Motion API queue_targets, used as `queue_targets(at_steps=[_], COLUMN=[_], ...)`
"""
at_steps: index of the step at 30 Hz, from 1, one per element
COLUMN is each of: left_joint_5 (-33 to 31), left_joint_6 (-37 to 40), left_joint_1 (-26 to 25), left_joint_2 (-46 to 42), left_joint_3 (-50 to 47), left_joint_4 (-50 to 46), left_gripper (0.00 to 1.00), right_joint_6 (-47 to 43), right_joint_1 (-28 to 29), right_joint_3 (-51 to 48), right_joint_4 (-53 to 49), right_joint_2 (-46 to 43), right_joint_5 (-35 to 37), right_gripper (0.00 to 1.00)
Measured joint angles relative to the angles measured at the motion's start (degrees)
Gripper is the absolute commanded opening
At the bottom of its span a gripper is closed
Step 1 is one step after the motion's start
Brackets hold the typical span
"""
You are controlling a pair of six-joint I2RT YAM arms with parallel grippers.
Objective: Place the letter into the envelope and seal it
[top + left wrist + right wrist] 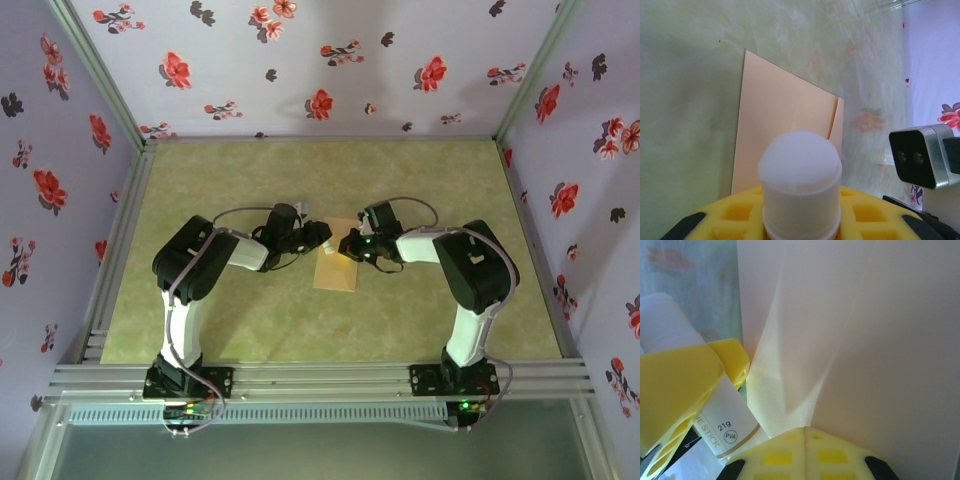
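Now: gluing stage of sealing.
Left gripper [800, 212], part-open, clamps the glue stick [800, 165] above the envelope [782, 125] lying mid-table [200, 180]; right gripper [805, 437], closed, pinches the flap [790, 375]. Next, likely: glue along the flap, then fold it down.

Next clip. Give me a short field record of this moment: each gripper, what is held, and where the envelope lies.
left gripper: shut on the glue stick
glue stick: white cylinder, rounded end pointing away from the envelope; contact with it cannot be told
right gripper: shut, fingertips at a raised fold of the envelope; whether it pinches the paper is unclear
envelope: tan, lying on the table between the two grippers
flap: appears partly lifted, not pressed flat
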Motion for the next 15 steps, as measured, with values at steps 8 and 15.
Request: queue_targets(at_steps=[8, 15], left_joint_5=[0.0, -0.1], left_joint_6=[0.9, 3.3], left_joint_1=[0.0, -0.2], left_joint_2=[0.0, -0.4], left_joint_3=[0.0, 0.0], left_joint_4=[-0.2, -1.2], left_gripper=[0.0, 0.0], right_joint_6=[-2.6, -4.0], right_joint_1=[1.2, 1.8], right_joint_3=[2.2, 3.1], right_joint_4=[-4.3, -6.3], right_joint_2=[0.0, 0.2], right_joint_5=[3.3, 4.8], right_gripper=[0.0, 0.0])
